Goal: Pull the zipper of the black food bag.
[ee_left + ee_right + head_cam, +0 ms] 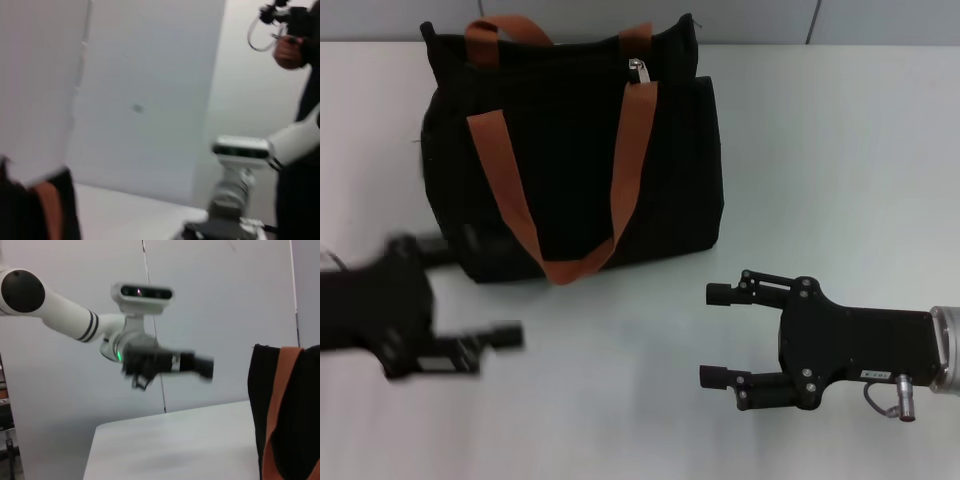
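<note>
Nearest the head camera, the right gripper [718, 335] is being held low over the white table [820, 160], toward the right front, with its two black fingers [725, 293] spread wide apart and nothing being gripped between them. Both fingertips are being pointed toward the robot's left, and clear table is showing between them and the bag.

On the opposite side, the left gripper [475, 290] is being shown blurred at the left front edge. Its fingers are being held apart and nothing is being clasped; the far finger is lying just beside the bag's lower left corner, though whether it is touching cannot be told. From the right wrist camera, that same gripper [200, 366] is being seen farther off, above the table.

Farther back, left of centre, the black food bag [570, 170] is being kept upright on the table, its orange-brown strap handle [620, 190] hanging down over the front face. Along its upper edge, the zipper [638, 70] is being marked by a small silver pull tab lying right of the middle, well apart from both grippers. An edge of the bag is also being caught in each wrist view.
</note>
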Robot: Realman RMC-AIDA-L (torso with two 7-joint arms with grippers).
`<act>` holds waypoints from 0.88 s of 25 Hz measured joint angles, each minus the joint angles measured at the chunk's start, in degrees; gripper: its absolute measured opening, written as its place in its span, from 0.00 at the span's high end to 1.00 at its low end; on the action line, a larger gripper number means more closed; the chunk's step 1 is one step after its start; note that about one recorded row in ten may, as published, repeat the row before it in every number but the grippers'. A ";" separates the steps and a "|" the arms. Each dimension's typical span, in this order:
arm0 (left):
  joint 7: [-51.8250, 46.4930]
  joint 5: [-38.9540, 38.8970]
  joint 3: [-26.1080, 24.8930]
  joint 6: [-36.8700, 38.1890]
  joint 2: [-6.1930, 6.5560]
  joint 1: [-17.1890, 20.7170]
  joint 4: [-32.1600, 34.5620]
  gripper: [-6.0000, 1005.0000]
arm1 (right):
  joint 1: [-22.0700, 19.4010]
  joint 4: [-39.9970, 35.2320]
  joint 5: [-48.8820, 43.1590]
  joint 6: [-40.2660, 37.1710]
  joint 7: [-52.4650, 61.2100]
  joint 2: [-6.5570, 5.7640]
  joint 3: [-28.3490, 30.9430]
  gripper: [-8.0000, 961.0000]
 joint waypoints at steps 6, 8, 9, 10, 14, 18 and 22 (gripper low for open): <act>6.44 7.17 1.45 -4.87 -2.83 0.34 -3.21 0.21 | 1.15 2.08 -0.39 0.08 -2.04 0.00 -0.07 0.15; 7.31 7.40 1.49 -5.21 -3.06 0.43 -3.66 0.22 | 1.27 2.52 -0.42 0.08 -2.34 0.00 -0.10 0.15; 7.89 7.51 1.56 -5.44 -3.15 0.50 -3.99 0.22 | 1.30 2.72 -0.41 0.08 -2.46 0.00 -0.10 0.15; 8.31 7.58 1.64 -5.62 -3.22 0.58 -4.25 0.22 | 1.36 2.95 -0.42 0.08 -2.60 0.00 -0.10 0.15; 8.87 7.61 1.64 -5.72 -3.25 0.71 -4.43 0.22 | 1.43 3.18 -0.42 0.08 -2.63 0.00 -0.10 0.15; 9.13 7.64 1.75 -5.68 -3.23 0.78 -4.45 0.22 | 1.42 3.21 -0.44 0.08 -2.62 0.00 -0.09 0.15; 9.15 7.65 1.56 -5.41 -2.90 0.82 -4.47 0.22 | 1.37 3.22 -0.47 0.07 -2.79 0.00 -0.09 0.15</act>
